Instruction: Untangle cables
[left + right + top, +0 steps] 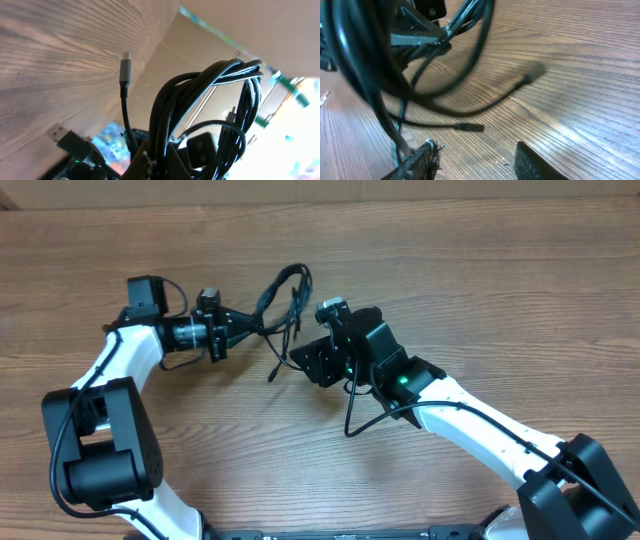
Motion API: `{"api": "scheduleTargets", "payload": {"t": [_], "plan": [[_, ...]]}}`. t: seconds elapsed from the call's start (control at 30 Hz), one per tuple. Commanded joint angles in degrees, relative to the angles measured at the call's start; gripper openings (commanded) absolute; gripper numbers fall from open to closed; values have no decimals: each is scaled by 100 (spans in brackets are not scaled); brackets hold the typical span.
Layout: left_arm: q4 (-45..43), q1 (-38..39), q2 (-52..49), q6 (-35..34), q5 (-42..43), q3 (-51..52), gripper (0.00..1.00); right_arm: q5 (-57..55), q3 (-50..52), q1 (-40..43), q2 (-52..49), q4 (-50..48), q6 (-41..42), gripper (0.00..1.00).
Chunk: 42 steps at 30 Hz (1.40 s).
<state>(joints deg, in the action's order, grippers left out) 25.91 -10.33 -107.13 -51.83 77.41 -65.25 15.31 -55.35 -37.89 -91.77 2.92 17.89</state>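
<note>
Now: left gripper [246, 329] clamped on the cables [283, 290]

Tight squeeze on the left, its jaws closed right on the black bundle, the loops bunched between the two arms over the middle of the table [480, 270]. One silver-tipped plug [125, 65] pokes free of the tangle. On the other side, the right gripper [475, 162] sits just beside the bundle, jaws partly apart, nothing between them.
</note>
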Motion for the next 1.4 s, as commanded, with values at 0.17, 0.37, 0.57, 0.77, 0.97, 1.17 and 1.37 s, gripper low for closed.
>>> {"api": "scheduleTargets", "payload": {"t": [0.17, 0.37, 0.57, 0.77, 0.97, 1.17, 1.37], "plan": [[260, -90, 63, -916, 304, -52, 5, 57, 24, -46, 37, -264, -127, 73], [260, -90, 63, -1064, 326, -52, 4, -352, 24, -142, -275, -909, -216, 73], [256, -92, 63, -1058, 356, -52, 4, -431, 24, -142, -538, -1421, -219, 70], [254, -101, 63, -1056, 323, -52, 4, -479, 24, -125, -494, -1351, -341, 70], [223, -101, 63, -1027, 313, -52, 4, -542, 24, -125, -468, -1268, -341, 63], [219, -101, 63, -992, 317, -52, 4, -520, 22, -83, -76, -896, -339, 62], [243, -101, 63, -992, 321, -52, 4, -520, 24, -90, 9, -603, -295, 59]]}}
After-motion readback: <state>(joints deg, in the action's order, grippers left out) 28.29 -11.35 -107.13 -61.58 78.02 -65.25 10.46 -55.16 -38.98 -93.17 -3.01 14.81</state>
